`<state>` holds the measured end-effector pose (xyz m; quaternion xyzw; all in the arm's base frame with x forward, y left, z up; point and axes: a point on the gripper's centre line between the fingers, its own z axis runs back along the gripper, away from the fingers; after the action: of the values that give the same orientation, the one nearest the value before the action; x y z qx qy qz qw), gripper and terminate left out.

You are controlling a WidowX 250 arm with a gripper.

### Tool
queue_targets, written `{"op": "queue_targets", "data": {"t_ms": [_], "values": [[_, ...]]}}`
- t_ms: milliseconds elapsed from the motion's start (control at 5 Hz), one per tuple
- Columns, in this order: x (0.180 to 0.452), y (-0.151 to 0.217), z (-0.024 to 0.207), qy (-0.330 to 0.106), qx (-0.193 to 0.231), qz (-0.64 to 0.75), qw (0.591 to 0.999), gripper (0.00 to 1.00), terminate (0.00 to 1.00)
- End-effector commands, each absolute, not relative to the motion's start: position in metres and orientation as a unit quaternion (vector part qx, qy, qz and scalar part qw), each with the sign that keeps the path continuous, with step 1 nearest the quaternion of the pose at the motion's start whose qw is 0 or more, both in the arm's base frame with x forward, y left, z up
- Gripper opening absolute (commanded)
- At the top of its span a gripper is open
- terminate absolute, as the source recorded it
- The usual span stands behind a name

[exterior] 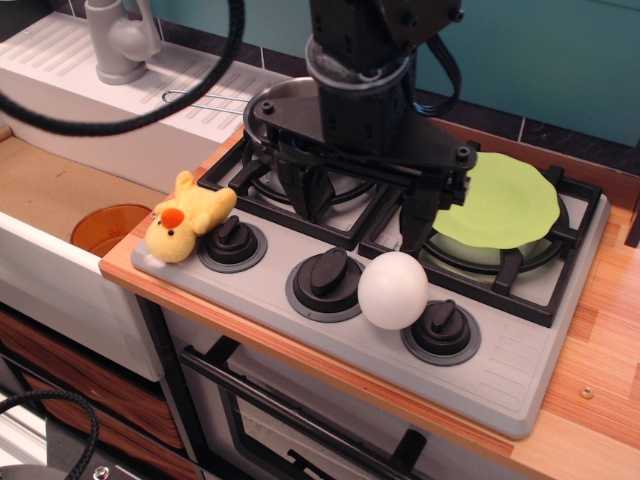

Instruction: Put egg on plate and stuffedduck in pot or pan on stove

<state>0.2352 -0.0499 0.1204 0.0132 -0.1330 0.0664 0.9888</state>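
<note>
**Egg loose at the stove's front edge**

The egg [393, 290] sits on the stove [520, 385] between its middle and right knobs, touching neither plate nor gripper. The gripper [362, 212] hangs just behind it, spread wide, empty. Lime plate [515, 195] rests on the stove's right burner; stuffed duck [185, 227] by its left knob. A glancing finger could likely roll the smooth egg off.

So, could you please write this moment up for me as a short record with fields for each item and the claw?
egg: on the stove's front panel, between the middle and right knobs, not on the plate
plate: lime green, lying on the right burner grate, nothing on it
duck: at the stove's front left corner, by the left knob
pan: on the rear left burner, mostly hidden behind the arm
claw: open, above the burners, holding nothing
</note>
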Motion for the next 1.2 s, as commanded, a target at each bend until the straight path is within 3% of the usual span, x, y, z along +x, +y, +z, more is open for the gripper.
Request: {"op": "queue_targets", "data": {"t_ms": [0,400,1000], "values": [[0.235,-0.05,0.12,-0.133,0.013,0.066,0.989,1.0,0.0],[0.246,-0.061,0.086,-0.172,-0.005,0.075,0.982,1.0,0.0],[0.252,-0.063,0.061,-0.205,-0.005,0.076,0.976,1.0,0.0]]}}
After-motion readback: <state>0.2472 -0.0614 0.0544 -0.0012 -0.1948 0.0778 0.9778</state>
